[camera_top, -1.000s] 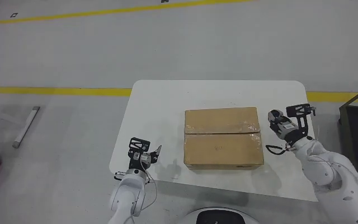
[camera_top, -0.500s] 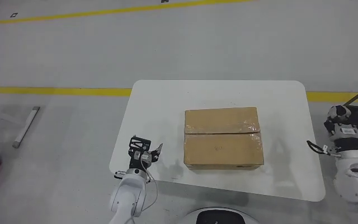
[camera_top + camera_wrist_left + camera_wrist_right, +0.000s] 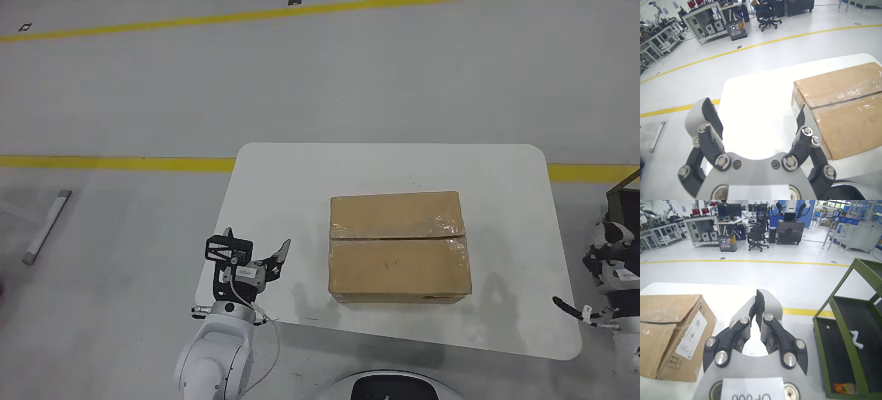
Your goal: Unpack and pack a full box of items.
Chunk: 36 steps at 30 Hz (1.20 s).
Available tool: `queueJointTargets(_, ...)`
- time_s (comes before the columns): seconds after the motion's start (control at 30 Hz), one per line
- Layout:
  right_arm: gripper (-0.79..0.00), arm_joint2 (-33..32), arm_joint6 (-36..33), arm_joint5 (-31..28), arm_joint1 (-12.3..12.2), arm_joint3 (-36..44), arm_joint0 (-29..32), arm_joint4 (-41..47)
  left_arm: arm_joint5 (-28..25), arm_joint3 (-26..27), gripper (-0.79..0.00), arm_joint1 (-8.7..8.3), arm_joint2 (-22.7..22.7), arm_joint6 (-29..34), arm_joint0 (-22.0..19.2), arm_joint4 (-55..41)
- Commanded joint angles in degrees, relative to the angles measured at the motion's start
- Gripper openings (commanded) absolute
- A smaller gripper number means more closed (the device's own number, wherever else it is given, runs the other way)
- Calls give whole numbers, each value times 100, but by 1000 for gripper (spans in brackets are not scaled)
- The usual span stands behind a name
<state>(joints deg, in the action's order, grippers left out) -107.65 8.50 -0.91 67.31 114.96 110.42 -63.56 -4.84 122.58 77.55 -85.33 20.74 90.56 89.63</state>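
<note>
Plain brown box, white table, olive-green cart, yellow stripe on grey floor

The left gripper is a brushed silver plate carrying black links pinned with round silver screws, and its pale grey fingers wear black ribbed pads. The right gripper is built alike, with a white label of black print on the plate behind the links. Behind each pincer, a glossy white arm trails a thin cable.
</note>
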Motion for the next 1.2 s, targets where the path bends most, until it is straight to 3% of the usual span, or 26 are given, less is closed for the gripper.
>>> queueJointTargets(0.0,-785,-15,86,-125,-8,-42,12,-302,52,25,0,1,13,12,-7,3)
queueJointTargets(0.2,-785,121,80,-428,-2,-226,-103,-500,52,25,0,1,13,12,-7,3)
queueJointTargets(0.23,0,121,80,-428,-2,-226,-103,-500,52,25,0,1,13,12,-7,3)
queueJointTargets(0.27,-785,109,103,-392,0,-205,-92,-480,52,25,-1,1,14,13,-7,4)
queueJointTargets(0.37,-744,124,77,-435,-2,-229,-104,-504,52,25,0,1,13,13,-7,4)
queueJointTargets(0.6,-294,121,80,-428,-2,-226,-103,-500,52,25,0,1,13,12,-7,4)
queueJointTargets(0.8,-56,121,80,-428,-2,-226,-103,-500,52,25,-1,1,13,12,-7,3)
queueJointTargets(0.93,-4,121,80,-428,-2,-226,-103,-500,52,25,0,1,13,12,-7,3)
queueJointTargets(1.17,0,121,80,-428,-2,-226,-103,-500,52,25,0,1,13,12,-7,3)
